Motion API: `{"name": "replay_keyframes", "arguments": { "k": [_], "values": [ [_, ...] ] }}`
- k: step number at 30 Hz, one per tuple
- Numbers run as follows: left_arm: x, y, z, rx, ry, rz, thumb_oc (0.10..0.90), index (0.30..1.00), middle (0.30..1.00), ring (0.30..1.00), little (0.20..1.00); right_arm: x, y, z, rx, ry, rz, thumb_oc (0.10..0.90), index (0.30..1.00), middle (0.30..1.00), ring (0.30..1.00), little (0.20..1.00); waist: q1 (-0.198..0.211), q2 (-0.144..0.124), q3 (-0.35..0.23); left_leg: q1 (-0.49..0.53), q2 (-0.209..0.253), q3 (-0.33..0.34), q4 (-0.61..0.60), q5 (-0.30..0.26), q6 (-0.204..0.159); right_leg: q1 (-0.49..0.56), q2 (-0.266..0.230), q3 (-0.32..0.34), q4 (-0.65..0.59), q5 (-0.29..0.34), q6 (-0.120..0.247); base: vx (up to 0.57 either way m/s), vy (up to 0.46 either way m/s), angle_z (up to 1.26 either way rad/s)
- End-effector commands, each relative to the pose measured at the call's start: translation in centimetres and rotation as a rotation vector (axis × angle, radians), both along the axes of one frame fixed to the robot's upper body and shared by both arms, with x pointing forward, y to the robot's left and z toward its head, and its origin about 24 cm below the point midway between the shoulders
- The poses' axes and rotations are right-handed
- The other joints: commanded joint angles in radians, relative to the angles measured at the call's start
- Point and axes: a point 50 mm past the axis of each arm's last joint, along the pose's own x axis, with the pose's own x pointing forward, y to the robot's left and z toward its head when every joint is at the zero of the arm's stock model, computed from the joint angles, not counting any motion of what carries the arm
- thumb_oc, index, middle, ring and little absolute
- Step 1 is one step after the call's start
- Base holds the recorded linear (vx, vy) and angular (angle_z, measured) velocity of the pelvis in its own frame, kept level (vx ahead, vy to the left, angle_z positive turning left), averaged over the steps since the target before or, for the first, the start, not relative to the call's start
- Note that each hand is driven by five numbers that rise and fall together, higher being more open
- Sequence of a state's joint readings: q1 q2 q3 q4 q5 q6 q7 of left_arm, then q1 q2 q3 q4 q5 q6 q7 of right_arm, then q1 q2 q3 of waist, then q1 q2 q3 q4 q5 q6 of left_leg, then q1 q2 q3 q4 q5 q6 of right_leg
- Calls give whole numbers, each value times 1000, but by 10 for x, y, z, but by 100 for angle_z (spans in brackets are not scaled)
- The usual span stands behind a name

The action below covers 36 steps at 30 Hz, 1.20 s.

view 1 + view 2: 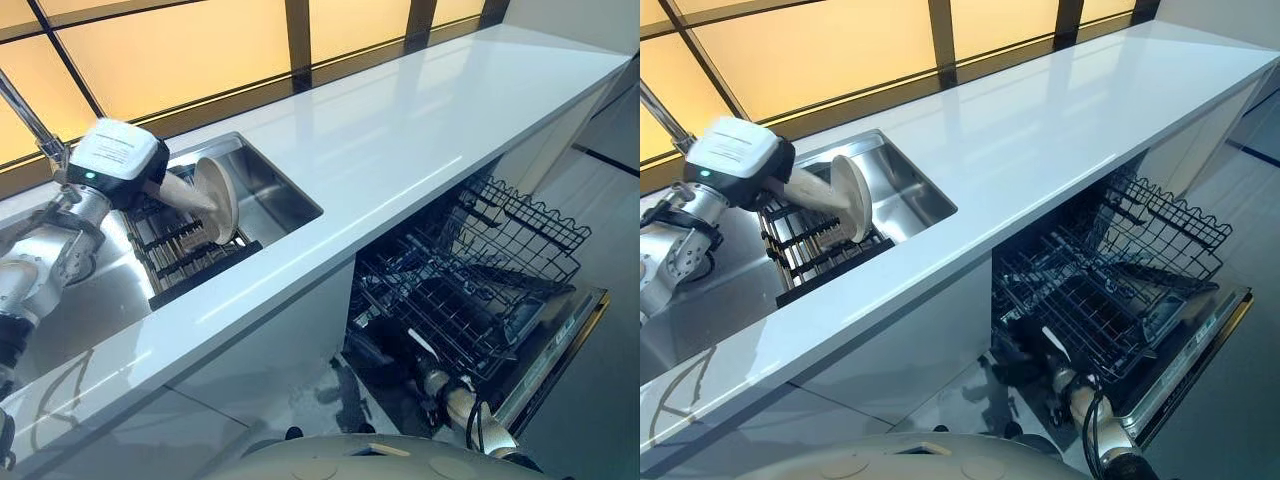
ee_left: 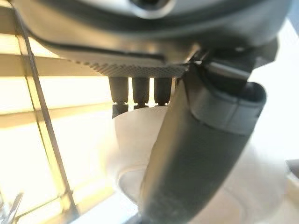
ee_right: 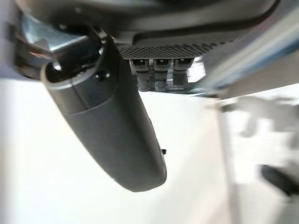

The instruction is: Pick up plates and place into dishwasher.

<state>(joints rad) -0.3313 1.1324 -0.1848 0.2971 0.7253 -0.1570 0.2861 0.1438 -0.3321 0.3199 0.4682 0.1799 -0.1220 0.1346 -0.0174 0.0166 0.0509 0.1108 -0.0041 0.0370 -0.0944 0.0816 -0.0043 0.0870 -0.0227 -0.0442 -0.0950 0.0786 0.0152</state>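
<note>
Your left hand (image 1: 180, 195) is at the sink, around 9 o'clock in the head view, thumb and fingers closed on a pale plate (image 1: 217, 198) held at the dark drying rack (image 1: 185, 262). The left wrist view agrees: thumb across the plate's near face, fingers (image 2: 135, 91) curled over its rim. Step in hand, by my reading: the pick-up. The plate looks gripped; whether its lower edge sits in the rack slots or just above them is unclear. The next move calls for a long carry over the counter's front edge toward 4 o'clock. Your right hand (image 3: 117, 130) is low by the dishwasher; its wrist view has the thumb hanging loose and the fingers held straight, nothing in them. The steel sink (image 1: 270, 185) is set into a glossy white countertop (image 1: 420, 130) running out to 1 o'clock. Below it the dishwasher (image 1: 560, 340) door is down, wire racks (image 1: 470, 270) pulled out, no plates visible in them. Amber-lit window panels (image 1: 180, 45) with dark frames back the counter at 12 o'clock.
</note>
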Motion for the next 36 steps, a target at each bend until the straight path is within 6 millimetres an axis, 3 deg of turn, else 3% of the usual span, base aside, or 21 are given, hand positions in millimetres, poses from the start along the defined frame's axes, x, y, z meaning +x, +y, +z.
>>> {"name": "replay_keyframes", "arguments": {
  "k": [1, 8, 10, 13, 14, 16, 18, 19, 25, 36],
  "values": [
    [-12, 20, 84, -54, -417, 48, 100, 300, 300, 300, 200, 47, 0, 58, 136, -304, -93, 800, 900, 900, 900, 900, -26, 24, -20, 13, -57, 22, 7, -137, 12, 7, 6, -20, 28, -85, 71, -22, -15, -5],
    [-25, 16, 93, -52, -503, 18, 100, 300, 300, 300, 200, 61, -19, 88, 61, -451, -278, 800, 900, 900, 900, 900, -28, 20, -27, 12, -54, 31, 7, -136, 14, 1, 6, -15, 31, -83, 70, -6, -4, -4],
    [-33, 13, 96, -60, -548, -5, 100, 300, 300, 300, 200, 70, -42, 115, -65, -587, -451, 800, 900, 900, 900, 900, -29, 20, -26, 13, -52, 34, 7, -138, 18, -1, 6, -10, 36, -85, 69, 0, 0, 0],
    [-42, 7, 94, -74, -603, -48, 100, 300, 300, 300, 200, 76, -54, 169, -177, -884, -544, 800, 900, 900, 900, 900, -26, 22, -24, 14, -51, 34, 7, -141, 24, -4, 5, -6, 43, -88, 67, 0, 0, 0],
    [-44, 5, 93, -80, -615, -58, 100, 300, 300, 300, 200, 75, -53, 179, -206, -951, -543, 800, 900, 900, 900, 900, -25, 24, -23, 16, -51, 35, 7, -143, 25, -4, 5, -5, 45, -89, 67, 0, 0, 0],
    [-49, -3, 96, -94, -649, -113, 100, 300, 300, 300, 200, 76, -52, 218, -298, -1177, -493, 800, 900, 900, 900, 900, -17, 22, -23, 18, -53, 30, 7, -145, 28, -3, 4, -4, 47, -90, 67, 0, 0, 0],
    [-51, -9, 98, -105, -664, -153, 100, 300, 300, 300, 200, 75, -49, 237, -347, -1287, -429, 800, 900, 900, 900, 900, -10, 21, -24, 18, -54, 27, 7, -146, 27, -1, 3, -6, 45, -90, 69, -5, -1, -3],
    [-52, -15, 101, -110, -673, -194, 100, 300, 300, 300, 200, 74, -43, 256, -381, -1397, -362, 800, 900, 900, 900, 900, -2, 17, -28, 18, -54, 25, 7, -146, 26, 0, 2, -8, 43, -89, 70, -7, -5, -7],
    [-53, -34, 113, -84, -693, -296, 100, 300, 300, 300, 200, 71, -21, 293, -372, -1569, -130, 800, 900, 900, 900, 900, 20, 6, -41, 13, -55, 18, 7, -144, 20, 5, 1, -16, 32, -85, 73, -9, -12, -9],
    [-52, -62, 124, -157, -626, -437, 100, 300, 300, 300, 200, 67, 11, 321, -364, -1657, 149, 800, 900, 900, 900, 900, 35, -3, -52, 1, -56, 3, 8, -136, 11, 6, -2, -33, 22, -81, 76, -12, -11, 6]
  ]
}}
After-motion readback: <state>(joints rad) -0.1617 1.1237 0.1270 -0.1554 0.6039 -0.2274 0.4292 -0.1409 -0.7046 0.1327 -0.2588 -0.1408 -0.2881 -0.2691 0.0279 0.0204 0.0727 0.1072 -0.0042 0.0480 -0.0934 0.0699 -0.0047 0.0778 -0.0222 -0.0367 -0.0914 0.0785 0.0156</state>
